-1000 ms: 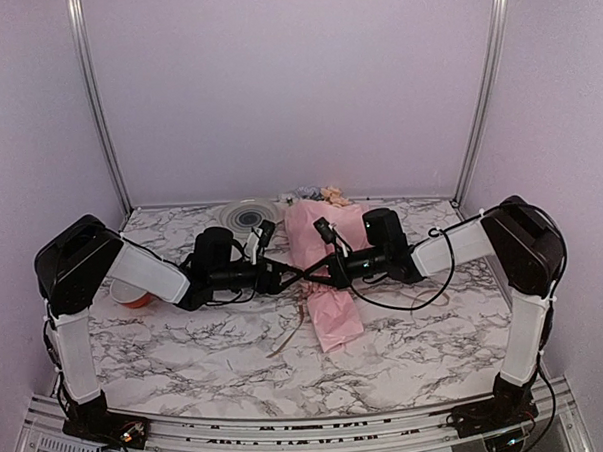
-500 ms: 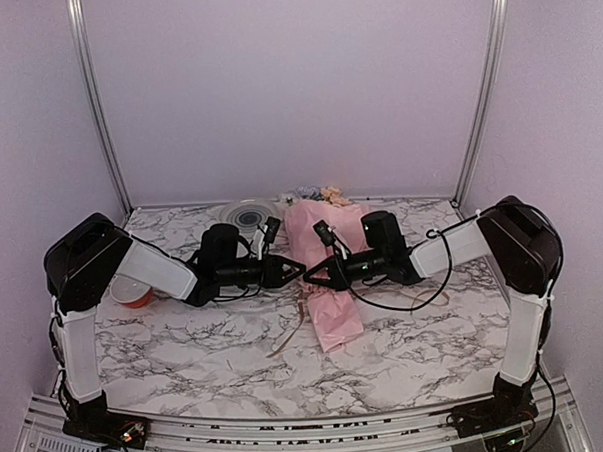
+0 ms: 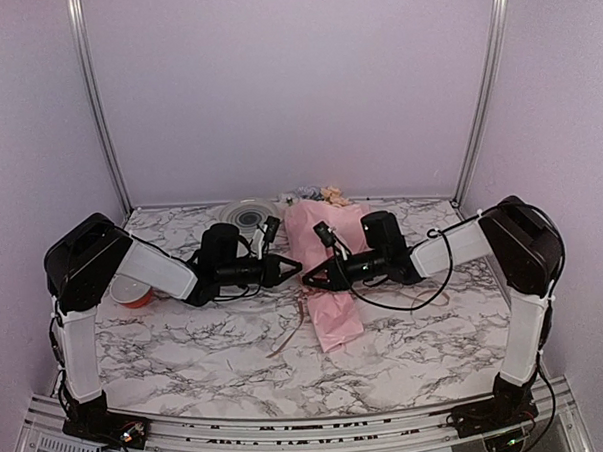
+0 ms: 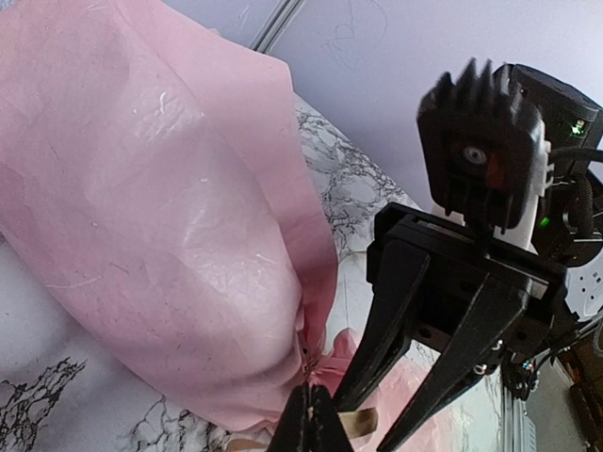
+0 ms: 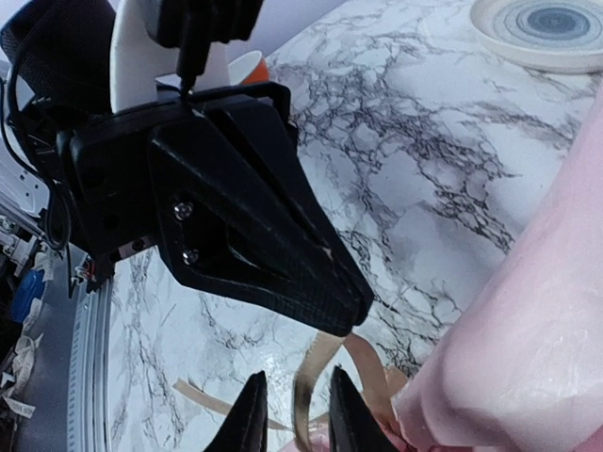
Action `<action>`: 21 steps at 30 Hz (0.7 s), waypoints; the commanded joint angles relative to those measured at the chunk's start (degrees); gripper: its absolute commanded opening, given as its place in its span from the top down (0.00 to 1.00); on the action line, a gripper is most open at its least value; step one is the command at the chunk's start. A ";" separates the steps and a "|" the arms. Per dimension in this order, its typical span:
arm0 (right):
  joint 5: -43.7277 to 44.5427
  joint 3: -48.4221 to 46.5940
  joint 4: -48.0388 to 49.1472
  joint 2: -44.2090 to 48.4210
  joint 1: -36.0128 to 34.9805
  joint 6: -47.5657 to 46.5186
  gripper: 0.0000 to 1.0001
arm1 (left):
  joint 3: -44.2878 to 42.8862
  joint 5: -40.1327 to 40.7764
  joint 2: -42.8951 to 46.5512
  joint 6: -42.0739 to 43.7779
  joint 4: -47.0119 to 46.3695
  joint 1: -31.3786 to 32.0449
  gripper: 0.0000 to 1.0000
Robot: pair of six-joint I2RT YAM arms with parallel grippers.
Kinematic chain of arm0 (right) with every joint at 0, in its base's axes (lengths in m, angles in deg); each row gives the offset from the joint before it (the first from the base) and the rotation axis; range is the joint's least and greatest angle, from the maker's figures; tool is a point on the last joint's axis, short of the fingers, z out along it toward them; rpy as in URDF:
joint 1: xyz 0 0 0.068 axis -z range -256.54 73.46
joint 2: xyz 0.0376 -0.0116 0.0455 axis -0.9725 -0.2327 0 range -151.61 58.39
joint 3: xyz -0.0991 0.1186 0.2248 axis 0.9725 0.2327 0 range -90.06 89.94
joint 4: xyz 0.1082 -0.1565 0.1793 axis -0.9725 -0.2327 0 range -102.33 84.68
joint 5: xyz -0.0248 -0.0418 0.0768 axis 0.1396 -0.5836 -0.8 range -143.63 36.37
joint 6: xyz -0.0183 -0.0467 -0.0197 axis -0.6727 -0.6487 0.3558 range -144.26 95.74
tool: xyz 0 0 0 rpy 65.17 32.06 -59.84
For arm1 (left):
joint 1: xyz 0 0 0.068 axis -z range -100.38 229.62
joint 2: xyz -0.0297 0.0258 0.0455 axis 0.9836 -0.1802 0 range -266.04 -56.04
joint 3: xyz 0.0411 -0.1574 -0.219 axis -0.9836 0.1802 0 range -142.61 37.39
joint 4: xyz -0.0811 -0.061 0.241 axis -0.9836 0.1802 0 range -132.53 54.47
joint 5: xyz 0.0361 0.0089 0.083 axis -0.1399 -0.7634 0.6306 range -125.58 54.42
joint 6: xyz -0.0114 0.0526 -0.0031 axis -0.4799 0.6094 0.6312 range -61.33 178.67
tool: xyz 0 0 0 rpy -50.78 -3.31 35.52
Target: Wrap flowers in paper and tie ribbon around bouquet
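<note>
The bouquet [image 3: 324, 275] lies on the marble table as a cone of pink paper [image 4: 160, 207], with the flowers [image 3: 320, 195] showing at its far wide end. The tan ribbon [image 5: 311, 377] loops at the cone's pinched waist, and a loose end trails on the table [image 3: 286, 337]. My left gripper [image 4: 311, 424] is shut on the ribbon just left of the waist. My right gripper [image 5: 295, 414] faces it tip to tip, open, with a ribbon strand standing between its fingers [image 5: 250, 414]. In the top view both grippers, left [image 3: 295, 268] and right [image 3: 309, 279], meet at the cone's left edge.
A round plate [image 3: 249, 215] sits at the back of the table, also seen in the right wrist view [image 5: 546, 28]. An orange-red spool [image 3: 132, 291] stands under my left arm's elbow. Lilac walls close in the table on three sides.
My left gripper has shut on the ribbon, and my right gripper has opened, letting go of it. The crossed fingertips have drawn apart, and the left arm has moved a little to the right.
</note>
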 commanded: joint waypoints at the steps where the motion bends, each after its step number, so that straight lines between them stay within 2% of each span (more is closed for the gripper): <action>1: 3.83 -1.68 -7.66 7.90 -0.18 -1.99 0.65 | 0.74 1.89 0.73 1.69 -0.59 -0.04 1.00; 5: 17.41 -1.26 -21.56 16.13 1.55 -4.58 0.60 | 0.65 2.95 1.52 3.42 0.57 0.42 1.00; 9: 43.17 -0.04 -38.05 21.40 4.67 0.34 0.59 | 0.12 5.36 2.03 5.13 2.60 1.85 1.00; 12: 55.17 1.34 -47.69 23.53 7.81 4.20 0.58 | 0.63 9.16 3.45 7.11 3.72 3.32 1.00; 16: 64.07 5.07 -51.19 24.77 9.83 5.88 0.51 | 1.02 12.57 5.03 9.92 5.15 5.03 1.00; 21: 64.97 6.02 -52.39 22.98 12.87 7.55 0.51 | 0.14 14.72 5.27 11.27 7.74 5.79 1.00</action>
